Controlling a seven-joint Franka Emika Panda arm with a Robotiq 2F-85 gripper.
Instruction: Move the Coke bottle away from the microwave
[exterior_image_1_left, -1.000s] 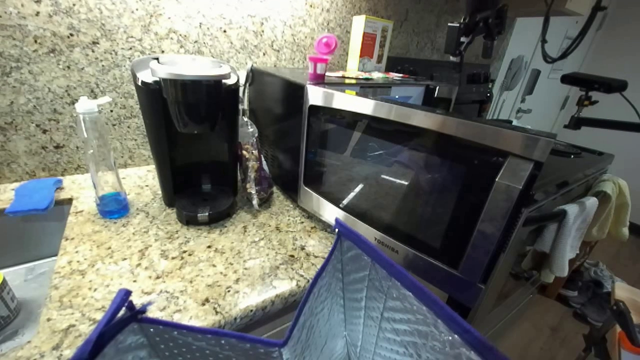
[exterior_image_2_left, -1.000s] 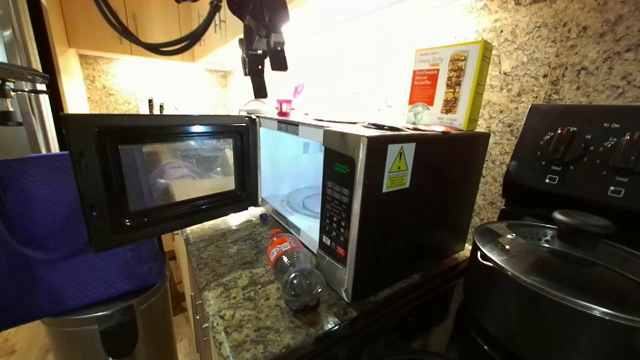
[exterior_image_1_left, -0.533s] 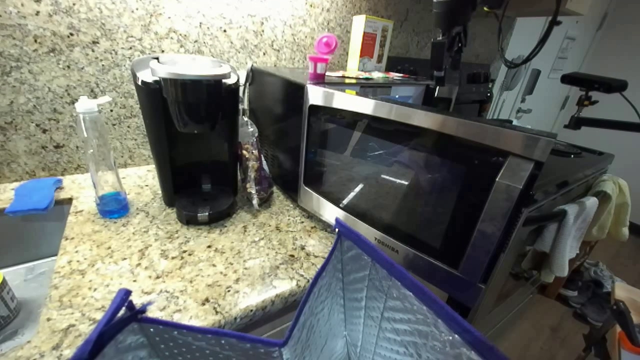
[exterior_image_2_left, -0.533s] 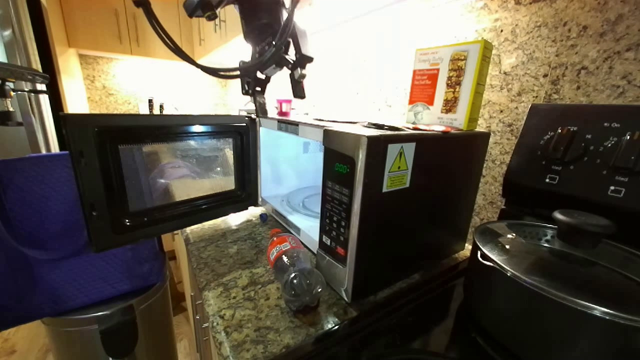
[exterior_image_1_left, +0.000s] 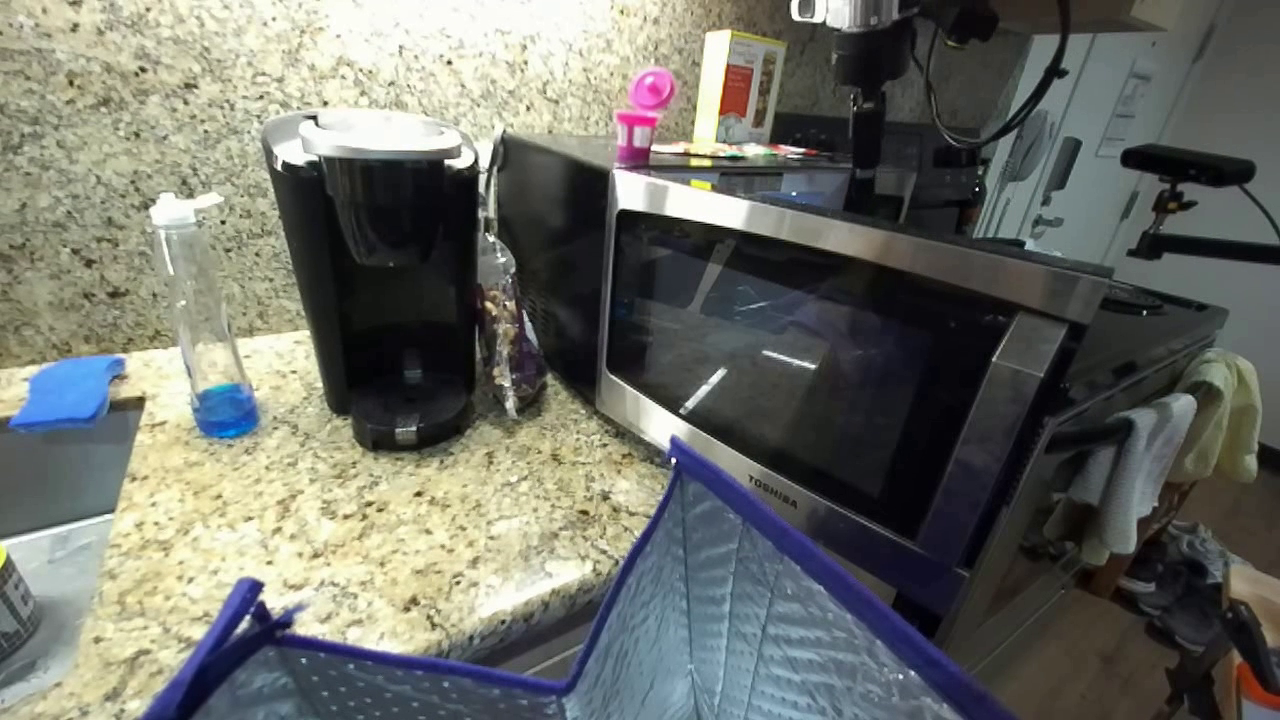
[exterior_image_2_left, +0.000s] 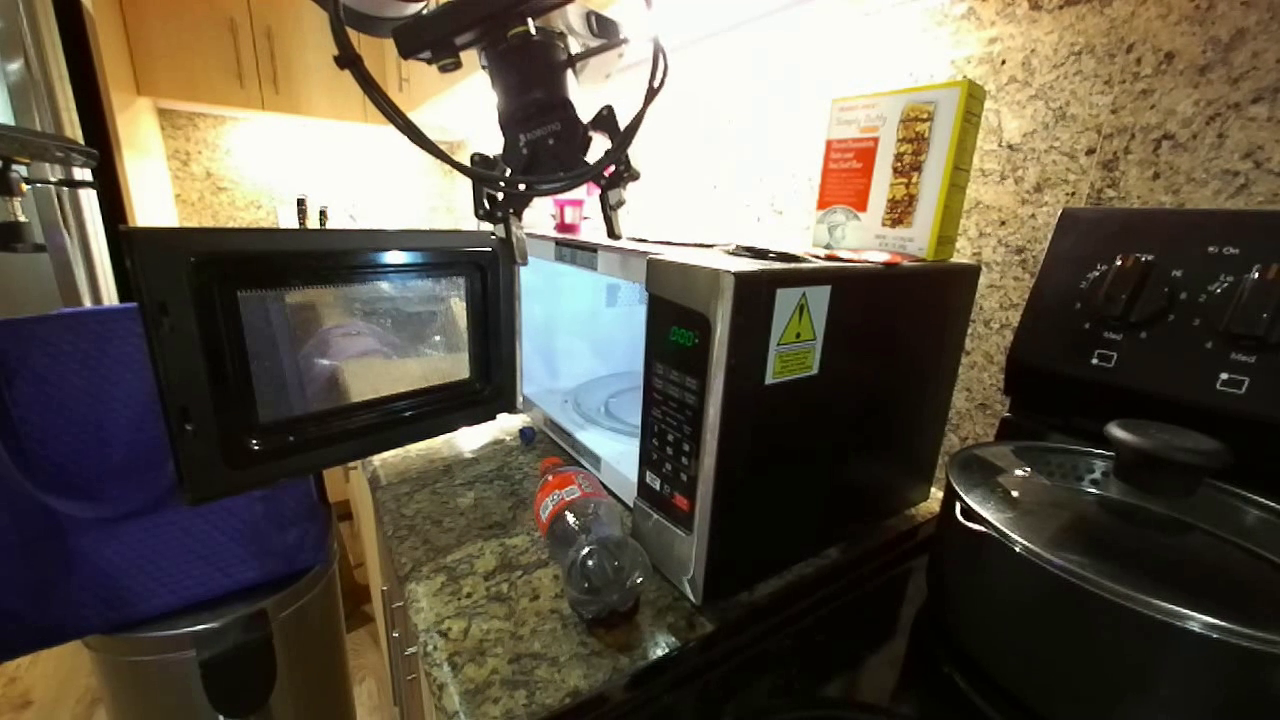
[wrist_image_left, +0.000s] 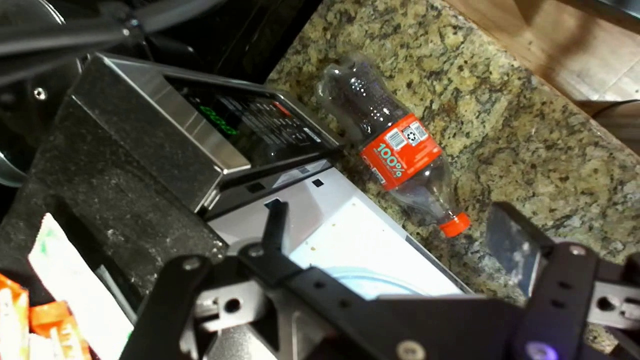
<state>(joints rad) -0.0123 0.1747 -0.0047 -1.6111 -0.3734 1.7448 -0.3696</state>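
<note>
the coke bottle (wrist_image_left: 402, 150) lies on its side on the bench (exterior_image_2_left: 470, 610), in the upper middle of the wrist view, just beside the microwave (exterior_image_2_left: 840, 440); its red cap (wrist_image_left: 455, 225) is on, and whether its clear body holds any drink cannot be told. the microwave, at the centre of an exterior view, has its door (exterior_image_2_left: 215, 370) wide open, and its lit inside holds a round glass plate (exterior_image_2_left: 612, 402). near the top of that open front, the pincer (exterior_image_2_left: 565, 228) hangs with its two fingers well apart. on the microwave stand a small pink cup (exterior_image_1_left: 636, 135) and a yellow-edged box (exterior_image_2_left: 890, 170). at the lower right, a black pot (exterior_image_2_left: 1110, 630) sits under a glass lid (exterior_image_2_left: 1050, 500). at the left of an exterior view, a straight clear bottle (exterior_image_1_left: 200, 300) holds a little blue liquid (exterior_image_1_left: 226, 410); a silver-lined bag (exterior_image_1_left: 745, 600) gapes at the lower middle.
</note>
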